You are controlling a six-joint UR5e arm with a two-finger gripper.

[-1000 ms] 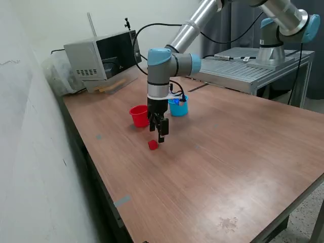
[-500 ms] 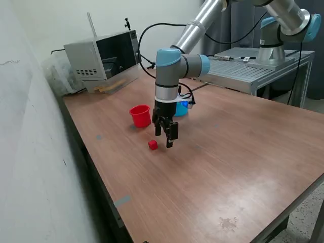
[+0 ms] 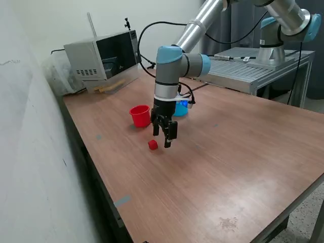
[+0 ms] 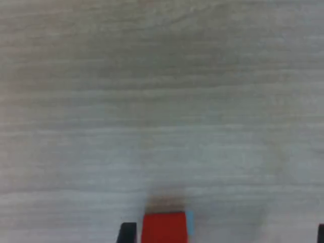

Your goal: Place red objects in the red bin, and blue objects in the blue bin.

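You are on the pick-up step: your two-finger gripper (image 3: pixel 165 135), fingers apart and empty, hovers beside the small solid red cube (image 3: pixel 153 145) on the wooden table (image 3: pixel 228 167), so centre over it, descend, then carry it to the round red plastic cup (image 3: pixel 140 115).

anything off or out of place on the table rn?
Nothing looks spilled, tipped or damaged. The red cup stands upright; the blue cup is partly hidden behind the arm. One red cube lies loose on the table, outside either cup, just beside the gripper, which hangs above the wood. No blue cubes are visible.
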